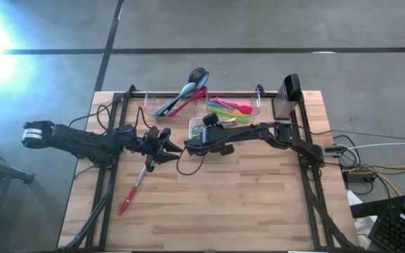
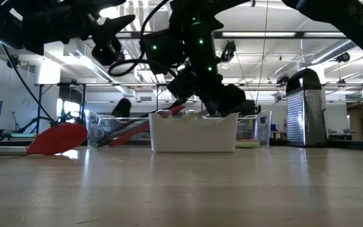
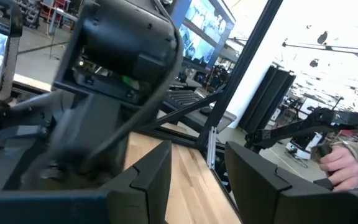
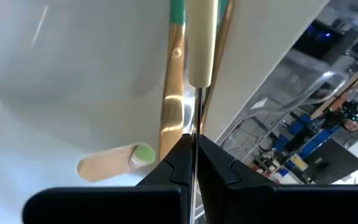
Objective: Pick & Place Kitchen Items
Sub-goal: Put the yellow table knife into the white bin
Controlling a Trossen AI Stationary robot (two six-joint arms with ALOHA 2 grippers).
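Mostly sorted: dark and red utensils (image 1: 186, 96) fill the far-left bin (image 1: 153, 105), bright ones (image 1: 229, 107) the far-right bin (image 1: 257, 102); a red spatula (image 1: 133, 188) lies on the desk (image 1: 223, 204), still to place. Left gripper (image 1: 166, 145) mid-desk, jaws apart, empty. The right wrist view shows the right gripper (image 4: 194, 152), over the white dish (image 1: 195, 125), shut on a thin utensil shaft (image 4: 196, 112).

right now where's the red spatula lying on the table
In the high view the red spatula lies loose on the table's left half, just below the left claw.
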